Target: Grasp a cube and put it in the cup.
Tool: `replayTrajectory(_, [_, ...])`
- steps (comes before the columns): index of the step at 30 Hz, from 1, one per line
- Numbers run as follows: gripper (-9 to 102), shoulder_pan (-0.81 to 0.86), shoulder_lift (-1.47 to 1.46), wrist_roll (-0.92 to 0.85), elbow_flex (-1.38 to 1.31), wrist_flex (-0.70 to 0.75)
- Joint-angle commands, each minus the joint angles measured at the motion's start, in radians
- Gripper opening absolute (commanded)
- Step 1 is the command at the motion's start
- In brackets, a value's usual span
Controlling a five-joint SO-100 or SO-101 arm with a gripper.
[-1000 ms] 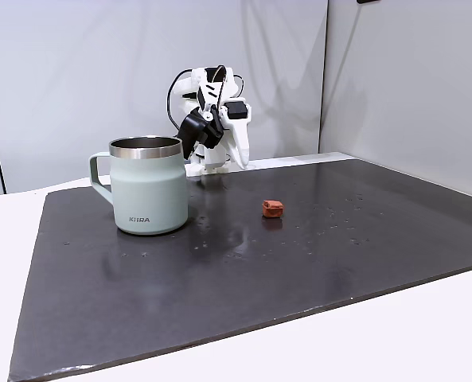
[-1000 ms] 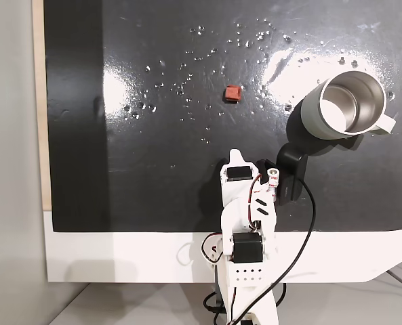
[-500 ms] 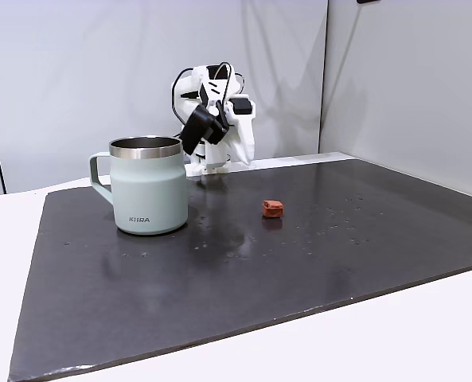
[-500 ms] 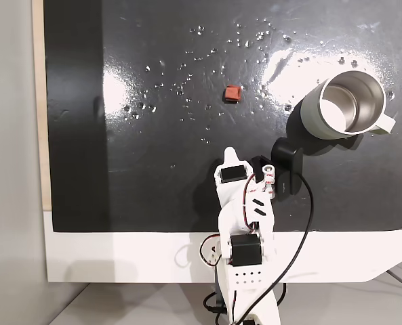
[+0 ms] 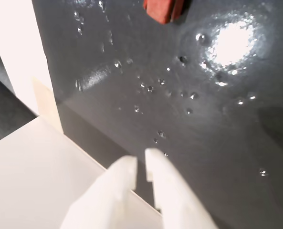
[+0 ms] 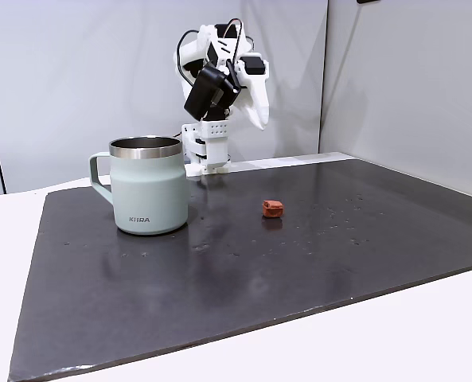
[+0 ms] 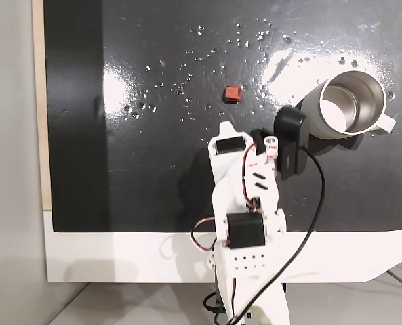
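A: Pale walls behind, and a white table [image 6: 5, 263] carrying a big glossy black mat [image 6: 259, 263], speckled with water drops [image 7: 187, 84].

B: The arm [image 6: 220, 87] stands at the far edge of the mat in a fixed view, raised high, well above the surface.

A: And the hand [image 5: 140, 164]? In the wrist view its 2 white fingers [image 5: 115, 179] come in from the bottom edge, nearly together, just a thin slit between them. Nothing between them.

B: Empty, agreed. It hangs in the air over the mat, touching nothing.

A: The cube [image 6: 272, 208], small and reddish-brown, sits on the mat, out in the open.

B: From above it lies [image 7: 232, 92] just ahead of the arm's tip, near the drops. In the wrist view it peeks in [image 5: 162, 9] at the top edge, cut off by the frame.

A: The cup [image 6: 148, 187], sage green with a steel rim, stands upright, left of the cube in that side-on fixed view, handle pointing left.

B: In the top-down fixed view it is on the right [image 7: 323, 118], well apart from the cube, its inside bare steel. A black camera block [image 7: 290, 142] on the arm overlaps its near side there.
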Motion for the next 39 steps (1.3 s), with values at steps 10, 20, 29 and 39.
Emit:
replayTrajectory(10, [0, 0.032, -0.561, 0.074, -0.479, 0.098])
replayTrajectory(20, [0, 0.06, -0.997, 0.178, -0.873, 0.279])
replayTrajectory(29, [6, 0.06, -1.066, 0.212, -0.919, 0.313])
replayTrajectory(39, [25, 0.098, -1.097, 0.244, -0.911, 0.353])
